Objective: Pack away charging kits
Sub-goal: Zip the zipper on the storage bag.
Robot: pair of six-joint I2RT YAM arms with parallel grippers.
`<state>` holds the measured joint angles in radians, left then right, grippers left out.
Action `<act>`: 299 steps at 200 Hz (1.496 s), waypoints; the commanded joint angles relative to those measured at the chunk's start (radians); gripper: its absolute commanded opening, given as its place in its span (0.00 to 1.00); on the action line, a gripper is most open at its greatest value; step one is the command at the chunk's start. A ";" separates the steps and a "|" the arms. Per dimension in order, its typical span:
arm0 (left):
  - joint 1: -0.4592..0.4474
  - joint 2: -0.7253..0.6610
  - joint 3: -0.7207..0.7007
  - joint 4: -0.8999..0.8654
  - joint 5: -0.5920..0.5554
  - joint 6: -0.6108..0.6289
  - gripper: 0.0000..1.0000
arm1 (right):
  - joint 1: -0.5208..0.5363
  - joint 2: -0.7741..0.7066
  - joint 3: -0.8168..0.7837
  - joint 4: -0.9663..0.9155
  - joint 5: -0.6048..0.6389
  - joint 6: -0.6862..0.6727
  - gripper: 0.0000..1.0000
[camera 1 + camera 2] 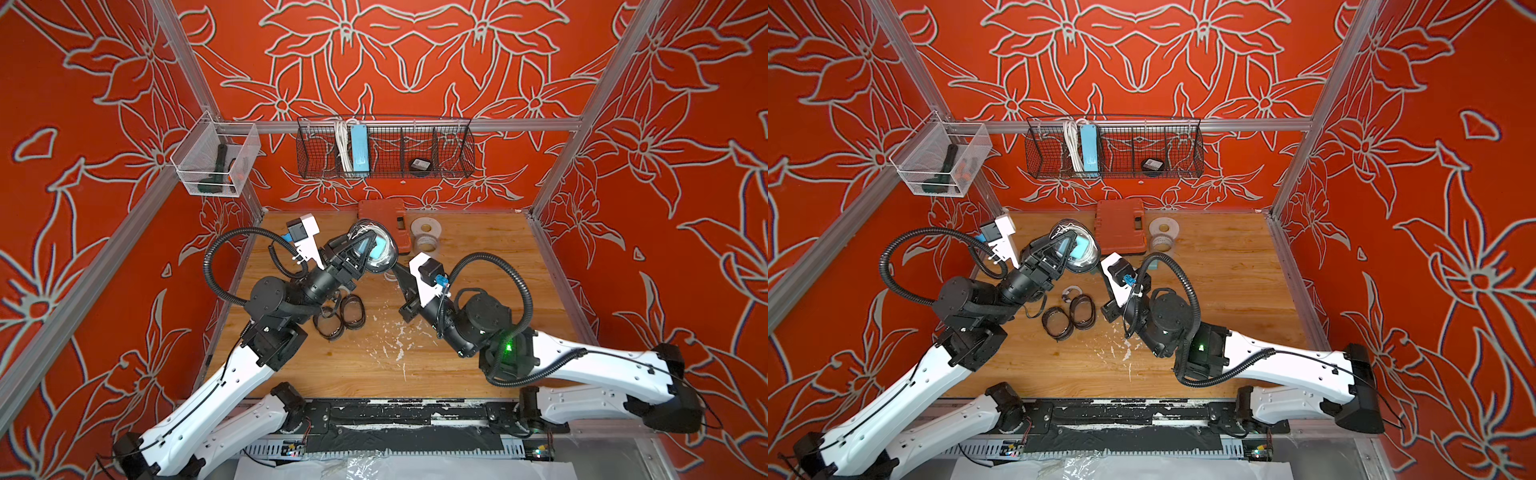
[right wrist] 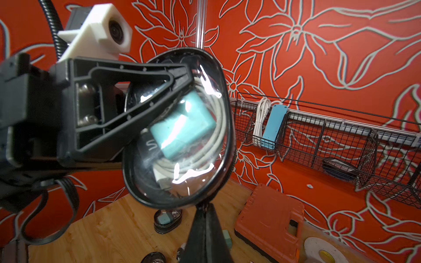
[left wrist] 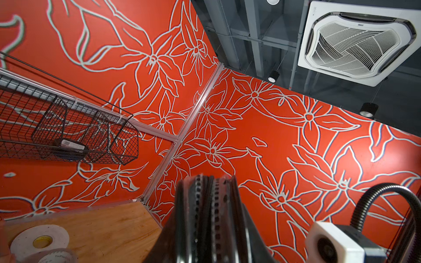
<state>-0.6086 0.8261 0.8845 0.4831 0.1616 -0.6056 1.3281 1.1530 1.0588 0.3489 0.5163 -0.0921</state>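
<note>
Two white-shelled arms wearing black joints, ribbed black hoses looping at wrists, green light glowing at four o'clock

An oval, black-rimmed pouch with a clear face is held mid-frame, pinched by the left gripper, which enters from the left edge. A teal plug and a coiled white cable are seen inside it. The right gripper, fingers closed together, rises from bottom centre, its tip at the pouch's lower rim. On the wooden table below, a second pouch is laid. An orange case is set at lower right, and a light-blue power strip is stood in the wire basket at right.
</note>
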 commanded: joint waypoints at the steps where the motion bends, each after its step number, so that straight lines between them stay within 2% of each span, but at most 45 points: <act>1: 0.009 0.001 0.034 -0.047 0.003 -0.007 0.00 | -0.033 -0.042 0.010 -0.031 -0.011 -0.035 0.00; 35: 0.009 0.012 0.037 -0.120 0.072 -0.029 0.00 | -0.078 -0.062 0.020 -0.126 -0.081 -0.055 0.00; 77: 0.009 -0.013 0.045 -0.291 0.090 -0.005 0.00 | -0.115 -0.110 -0.045 -0.171 -0.110 -0.100 0.00; 123: 0.009 -0.026 0.055 -0.383 0.202 0.011 0.00 | -0.168 -0.167 -0.105 -0.215 -0.173 -0.094 0.00; 167: 0.008 0.034 0.105 -0.500 0.331 0.029 0.00 | -0.188 -0.185 -0.135 -0.225 -0.187 -0.110 0.00; 227: 0.004 0.051 0.141 -0.687 0.390 0.099 0.00 | -0.245 -0.221 -0.154 -0.241 -0.226 -0.097 0.00; 299: -0.034 0.099 0.162 -0.878 0.362 0.197 0.00 | -0.271 -0.191 -0.123 -0.243 -0.234 -0.089 0.00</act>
<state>-0.6205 0.9146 1.0397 -0.2203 0.4774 -0.4721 1.1030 0.9710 0.8993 0.0364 0.1741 -0.1890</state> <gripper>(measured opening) 0.287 0.048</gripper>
